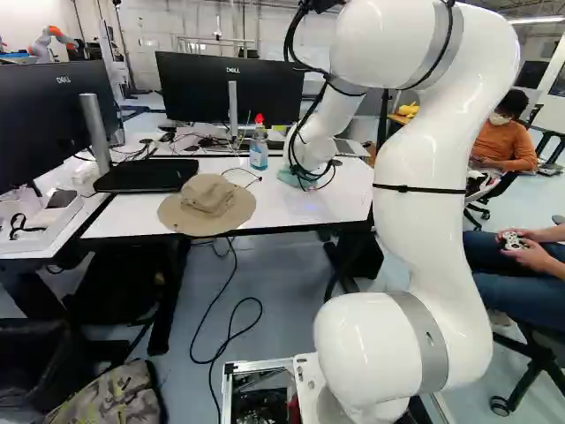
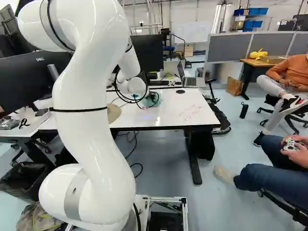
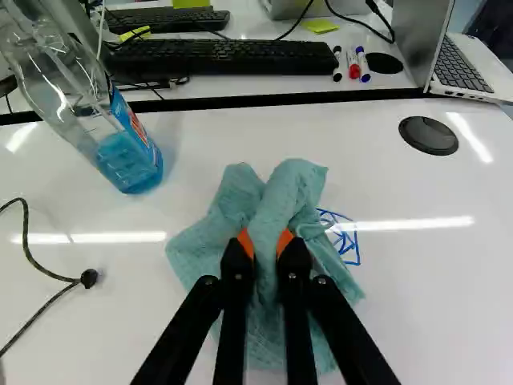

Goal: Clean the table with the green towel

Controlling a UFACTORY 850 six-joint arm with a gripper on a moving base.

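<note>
Low over the white table (image 1: pixel 300 208), my gripper (image 1: pixel 311 177) is partly hidden by cables in the left base view. In the wrist view the gripper (image 3: pixel 266 241) is shut on the green towel (image 3: pixel 300 196), whose bunched cloth is pinched between the orange pads. Loose folds of the towel spread on the tabletop around the fingers. Blue marks (image 3: pixel 349 245) show on the table beside the towel, partly covered by it. Red marks (image 2: pixel 190 113) lie farther off, toward the table's side edge in the right base view.
A spray bottle with blue liquid (image 3: pixel 128 156) stands near the towel. A tan hat (image 1: pixel 208 203) lies at the table's front edge. Behind are keyboards (image 3: pixel 224 60), markers (image 3: pixel 353 64), monitors (image 1: pixel 231 88) and a laptop (image 2: pixel 190 81). A cable (image 3: pixel 48 273) crosses the tabletop.
</note>
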